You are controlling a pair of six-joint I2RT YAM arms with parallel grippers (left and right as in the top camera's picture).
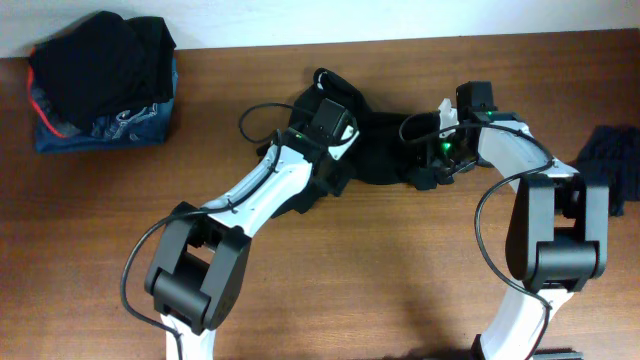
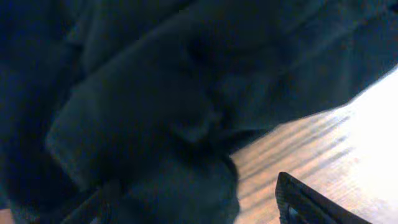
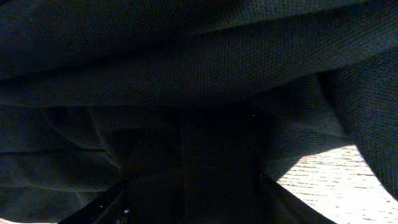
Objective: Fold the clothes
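Observation:
The black T-shirt [image 1: 378, 150] lies crumpled at the middle of the table, between my two arms. My left gripper [image 1: 330, 130] is low over its left part. In the left wrist view the shirt [image 2: 186, 93] fills most of the frame, and the left gripper [image 2: 199, 205] has its fingers wide apart with a lump of fabric between them. My right gripper [image 1: 435, 152] is at the shirt's right edge. In the right wrist view the right gripper [image 3: 196, 202] is open, with folds of the shirt [image 3: 199, 74] draped in front of and between its fingers. No logo shows.
A pile of dark clothes [image 1: 100, 65] sits on a blue patterned container [image 1: 105, 128] at the back left. A dark blue cloth [image 1: 612, 165] lies at the right edge. The wooden table [image 1: 380, 270] stretches toward the front.

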